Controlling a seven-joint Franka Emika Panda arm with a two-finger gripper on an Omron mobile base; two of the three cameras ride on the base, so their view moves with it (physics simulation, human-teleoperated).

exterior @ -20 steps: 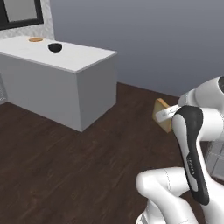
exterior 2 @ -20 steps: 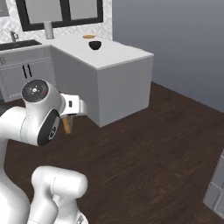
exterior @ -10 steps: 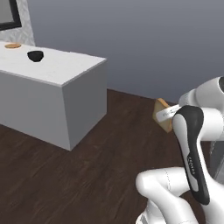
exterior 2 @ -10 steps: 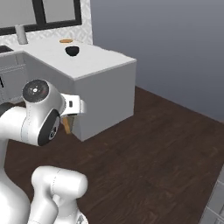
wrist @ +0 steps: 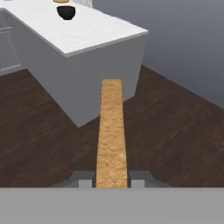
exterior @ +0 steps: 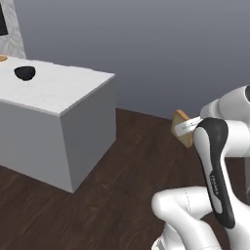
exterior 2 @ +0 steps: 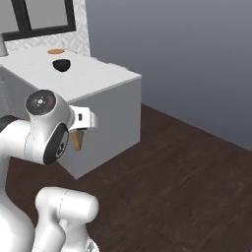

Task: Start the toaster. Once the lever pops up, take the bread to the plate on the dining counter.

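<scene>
My gripper (wrist: 111,179) is shut on the bread (wrist: 111,135), a tan slice seen edge-on that sticks out ahead of the fingertips (wrist: 86,178). From the base cameras the bread (exterior: 181,126) (exterior 2: 77,140) hangs at the hand, over the dark floor and apart from the counter. The dining counter (exterior: 63,93) (exterior 2: 101,76) (wrist: 98,30) stands ahead, a white marble block. Near its far end lies the orange-brown plate (exterior 2: 55,51) (exterior: 2,58) (wrist: 61,1). The toaster is out of view.
A dark bowl (exterior: 24,72) (exterior 2: 61,64) (wrist: 66,12) sits on the counter just in front of the plate. Dark wooden floor (exterior: 122,166) spreads between me and the counter's corner. A grey wall (exterior 2: 172,54) runs behind, with a black-framed window (exterior 2: 44,19).
The whole picture has shifted: the base has driven on, so the counter now looks larger and sits further left. The arm and the held bread keep the same pose.
</scene>
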